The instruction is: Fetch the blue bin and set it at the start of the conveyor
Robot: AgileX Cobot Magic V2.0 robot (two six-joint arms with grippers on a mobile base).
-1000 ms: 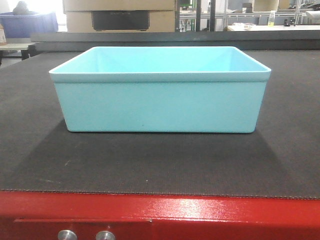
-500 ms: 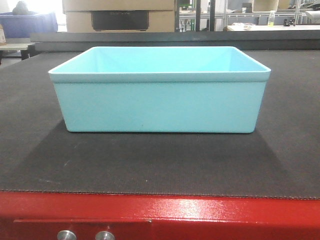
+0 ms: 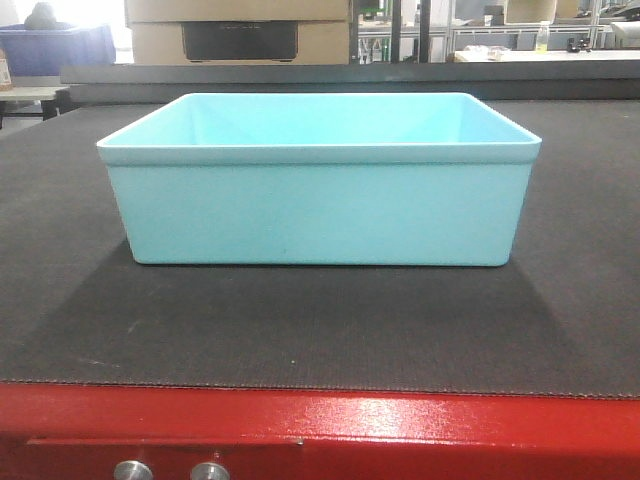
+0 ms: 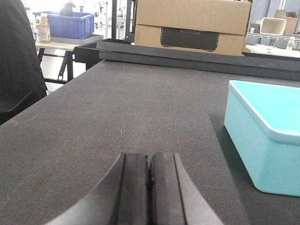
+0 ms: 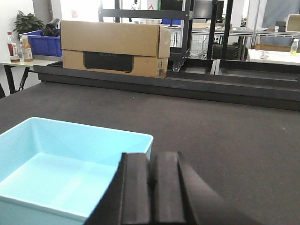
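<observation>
Blue bin [image 3: 318, 205] flat on conveyor start [image 3: 320, 335], both fingers [image 4: 149, 187] [image 5: 151, 194] pressed closed and empty; back straight off, no nudging the walls.

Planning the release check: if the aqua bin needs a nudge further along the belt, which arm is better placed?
Probably the right: its gripper, shut, sits at the blue bin rim, while the left gripper, also shut, lies beside the bin on the belt.
</observation>
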